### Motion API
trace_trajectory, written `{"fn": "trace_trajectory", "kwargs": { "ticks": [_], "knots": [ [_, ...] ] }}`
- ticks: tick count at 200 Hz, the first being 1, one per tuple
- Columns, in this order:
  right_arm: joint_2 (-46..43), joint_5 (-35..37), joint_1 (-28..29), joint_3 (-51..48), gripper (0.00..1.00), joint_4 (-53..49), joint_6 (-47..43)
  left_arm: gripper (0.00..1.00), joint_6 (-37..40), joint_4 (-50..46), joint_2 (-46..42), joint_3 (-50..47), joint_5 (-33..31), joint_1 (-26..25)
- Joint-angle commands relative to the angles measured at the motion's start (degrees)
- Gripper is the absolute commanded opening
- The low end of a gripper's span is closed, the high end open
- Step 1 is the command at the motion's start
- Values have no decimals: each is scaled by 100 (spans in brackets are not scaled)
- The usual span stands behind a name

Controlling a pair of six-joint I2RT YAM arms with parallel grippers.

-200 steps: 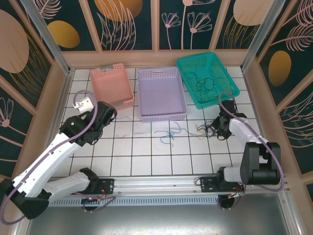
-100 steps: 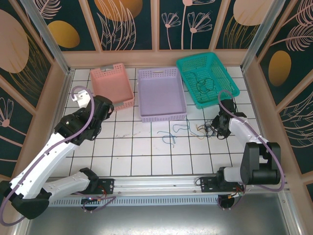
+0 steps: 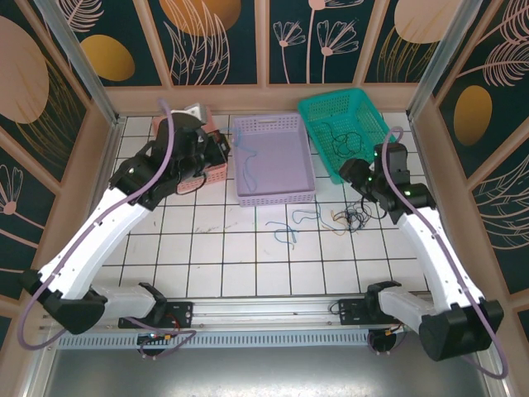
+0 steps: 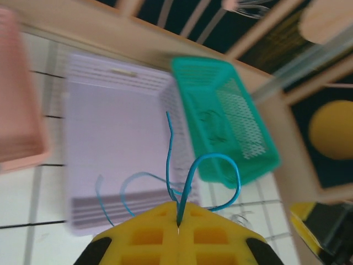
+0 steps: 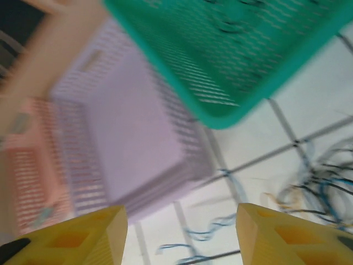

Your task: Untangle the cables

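Note:
My left gripper [image 4: 179,223] is shut on a thin blue cable [image 4: 190,182], which loops up from between the yellow fingers. From above, this gripper [image 3: 225,154] hangs over the gap between the pink and purple baskets, with the blue cable [image 3: 245,169] dangling at the purple basket's left rim. My right gripper [image 5: 182,232] is open and holds nothing; it [image 3: 349,175] hovers above the table beside the green basket. A small clump of dark, blue and pale cables [image 3: 355,217] lies on the tiles below it. Loose blue strands [image 3: 289,227] lie to the left of the clump.
Three baskets stand along the back: pink [image 3: 178,132], purple [image 3: 273,165] and green [image 3: 368,116]. A dark cable [image 3: 343,142] lies inside the green one. Wooden walls close in the white tiled table [image 3: 207,256] on three sides.
My left arm rose and swung right toward the baskets, carrying the blue cable. My right gripper opened, left the clump on the tiles and lifted up and back.

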Motion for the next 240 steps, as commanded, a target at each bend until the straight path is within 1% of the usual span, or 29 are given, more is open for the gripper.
{"fn": "trace_trajectory", "kwargs": {
  "ticks": [1,16,22,30,37,49,70,81,91,110,147,162,173,187,200,229,240],
  "knots": [
    [-124,-849,59,202,59,378,820,0,177,526,366,451,1140,13],
    [-82,-1470,114,62,60,793,1662,0,137,653,528,606,1229,14],
    [-74,-1672,160,-62,60,1014,2233,0,126,717,575,646,1245,14],
    [-78,-1824,222,-247,60,1268,2821,0,105,796,637,687,1266,14],
    [-100,-1933,296,-464,60,1706,3395,0,95,895,690,705,1320,14],
    [-146,-1874,481,-787,61,2352,4433,0,58,1098,746,678,1430,14],
    [-27,-1550,846,-1046,64,2976,5928,0,-23,1466,794,567,1639,12],
    [94,-1536,983,-1139,65,3143,6655,0,-85,1623,791,473,1678,14],
    [250,-1529,1160,-1325,65,3634,7259,0,-113,1760,788,400,1757,12],
    [499,-1229,1451,-1504,65,4365,8009,0,-178,2015,796,265,1935,14],
    [1114,-1065,1609,-1449,66,5298,8640,0,-263,2328,697,-36,2049,13],
    [1271,-1086,1614,-1315,65,5346,8619,0,-257,2361,654,-114,2032,14],
    [1298,-1138,1572,-1112,64,4951,8252,0,-235,2354,648,-133,2021,10],
    [1217,-1109,1465,-819,64,4077,7402,0,-191,2305,647,-94,1961,13],
    [1030,-912,1371,-689,64,3359,6475,0,-131,2220,653,-30,1855,14],
    [489,-763,1012,-915,65,2756,4908,0,38,2026,693,114,1673,18],
    [316,-718,849,-780,64,2400,4045,0,117,1969,715,182,1688,32]
  ]
}}
